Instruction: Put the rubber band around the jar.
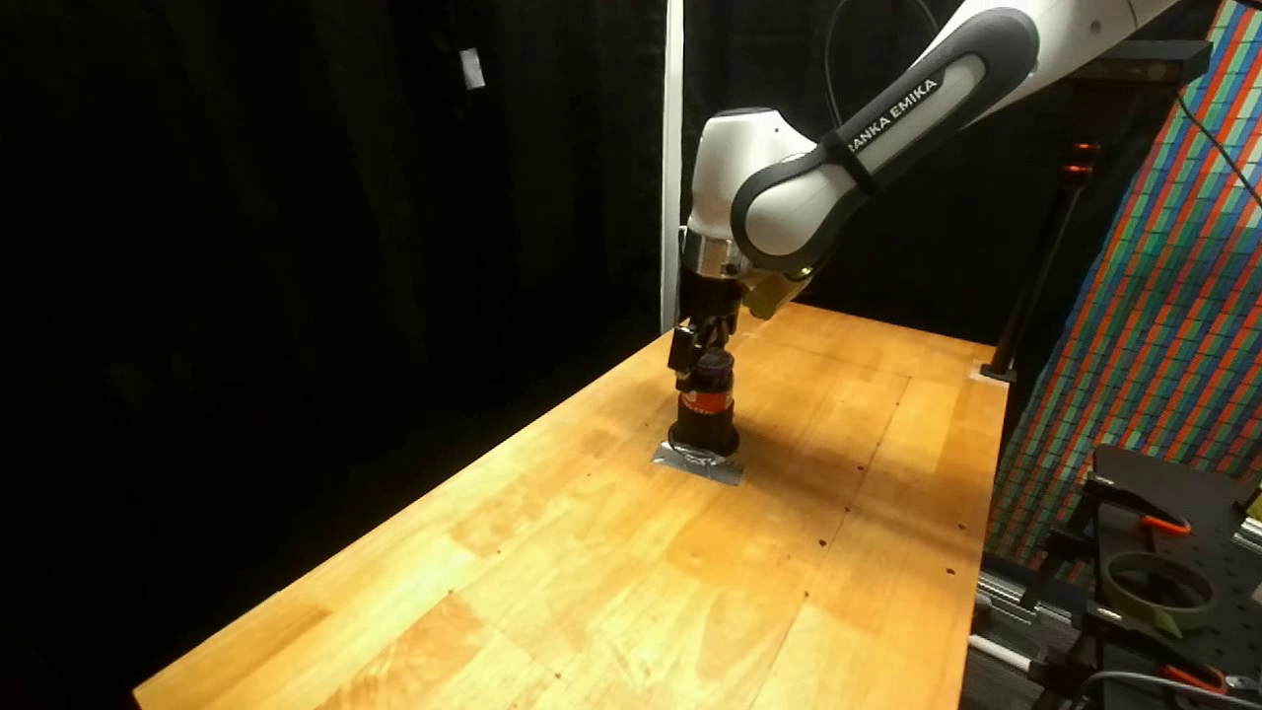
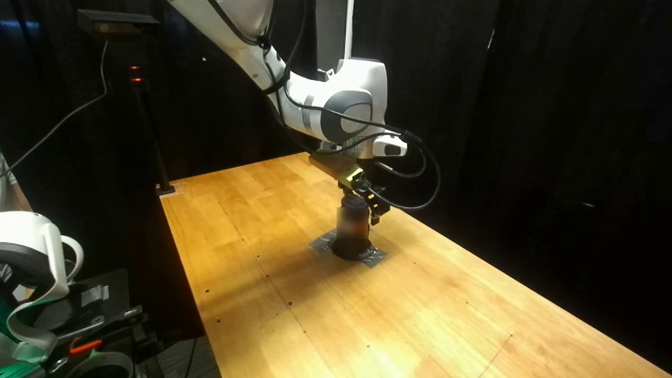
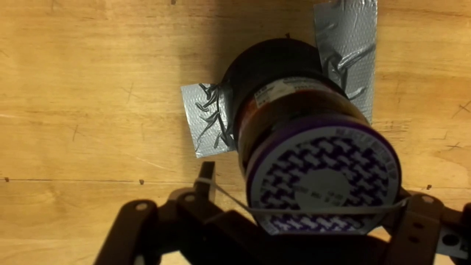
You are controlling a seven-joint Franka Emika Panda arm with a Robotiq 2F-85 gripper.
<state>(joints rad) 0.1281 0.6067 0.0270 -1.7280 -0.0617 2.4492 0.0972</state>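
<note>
The jar (image 3: 327, 158) has a purple-and-white patterned lid, and its reddish-orange middle shows in an exterior view (image 1: 708, 401). It stands upright in a dark round base (image 3: 272, 57). It also shows in an exterior view (image 2: 353, 223), partly blurred. My gripper (image 3: 303, 186) is open, its fingers spread on either side of the lid; the right fingertip is partly hidden. A thin pale rubber band (image 3: 320, 211) is stretched between the fingers. It crosses the lid and bends at the lid's left edge. Its far strand cannot be made out. The gripper is low beside the jar's top in an exterior view (image 1: 693, 360).
Grey tape strips (image 3: 208, 123) hold the base to the wooden table (image 1: 611, 562). A dark post (image 1: 1030, 286) stands at the table's far corner. A black cart with a tape roll (image 1: 1158, 590) stands beside the table. Cables (image 2: 420, 173) loop from the wrist.
</note>
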